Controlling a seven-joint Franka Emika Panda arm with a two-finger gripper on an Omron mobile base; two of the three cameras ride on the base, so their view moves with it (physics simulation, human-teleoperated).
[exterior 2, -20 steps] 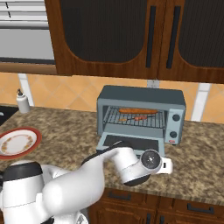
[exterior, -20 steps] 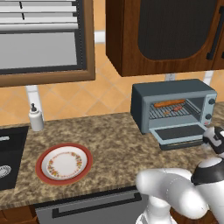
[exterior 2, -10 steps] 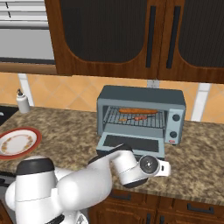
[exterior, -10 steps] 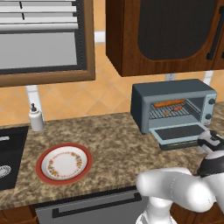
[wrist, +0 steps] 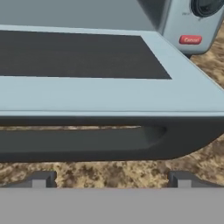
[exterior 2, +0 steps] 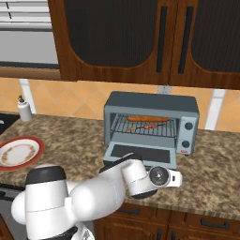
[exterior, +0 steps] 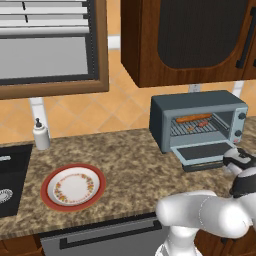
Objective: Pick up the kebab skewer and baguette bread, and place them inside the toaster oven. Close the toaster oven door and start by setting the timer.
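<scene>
- Your arm rises from its base and folds forward at a low height, with the white forearm reaching ahead and to the right.
- Your wrist lies nearly level, its round dark joint facing the right base camera.
- Your gripper points forward, and its jaws stand wide apart.
- Your two dark fingertips are spread well apart with nothing between them.
</scene>
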